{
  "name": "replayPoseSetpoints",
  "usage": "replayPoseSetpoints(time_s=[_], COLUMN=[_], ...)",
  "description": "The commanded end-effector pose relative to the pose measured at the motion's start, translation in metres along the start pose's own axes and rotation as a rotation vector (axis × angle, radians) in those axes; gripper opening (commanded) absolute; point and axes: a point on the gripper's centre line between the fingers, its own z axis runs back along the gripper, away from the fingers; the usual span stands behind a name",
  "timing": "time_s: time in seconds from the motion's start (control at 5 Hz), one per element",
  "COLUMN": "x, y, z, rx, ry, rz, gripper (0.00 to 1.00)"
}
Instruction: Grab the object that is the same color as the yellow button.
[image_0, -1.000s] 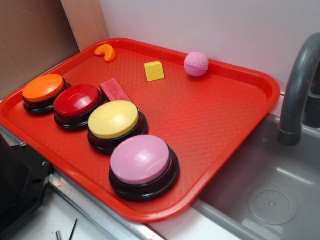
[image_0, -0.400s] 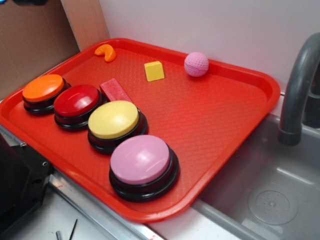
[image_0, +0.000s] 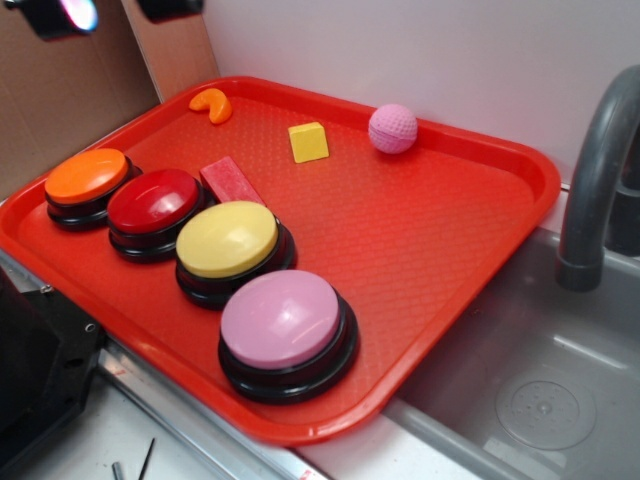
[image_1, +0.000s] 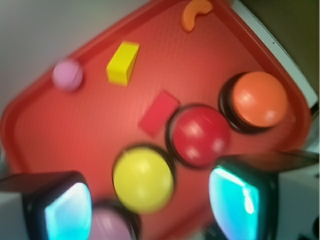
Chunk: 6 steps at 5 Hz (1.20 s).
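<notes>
— Since the earlier exterior pictures, what is new?

— From outside, the gripper (image_0: 110, 12) has come into the top left corner, where a second ago there was nothing and shortly after only a sliver; two dark tips show now, well above the tray (image_0: 470, 250) and off beyond its far left edge; nothing on the tray has shifted.

— Where is the object?

— The small yellow block (image_0: 308, 142) sits alone near the tray's far edge, between the orange crescent (image_0: 211, 105) and the pink ball (image_0: 392, 128), touching neither; the yellow button (image_0: 228, 240) is in the row nearer the camera, between the red button (image_0: 154, 201) and the pink button (image_0: 281, 320), with the red block (image_0: 231, 181) just behind it.

— And the wrist view?

— Blurred, which suits an arm in motion; the two fingers (image_1: 235, 197) frame the bottom of the picture, set wide apart with nothing between them; the yellow block (image_1: 122, 62) lies high in the frame, far from the gap, while the yellow button (image_1: 143, 179) sits almost between the tips.

— What does that mean for the task?

— I judge it is only the approach; the arm has arrived over the near side and must travel on past the buttons to the block before descending; stopping over the button would be the wrong yellow thing.
</notes>
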Motion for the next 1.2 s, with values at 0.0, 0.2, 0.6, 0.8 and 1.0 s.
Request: replayPoseSetpoints(time_s=[0.0, 0.2, 0.6, 0.8, 1.0], x=[0.051, 0.074, 0.106, 0.109, 0.104], y=[-0.022, -0.025, -0.023, -0.019, -0.021], z=[-0.044, -0.076, -0.116, -0.125, -0.139], rx=[0.008, 0.039, 0.093, 0.100, 0.089], ry=[-0.122, -0.114, -0.139, -0.116, -0.066], rz=[0.212, 0.296, 0.339, 0.344, 0.317], gripper=[1.00, 1.00, 1.00, 1.00, 1.00])
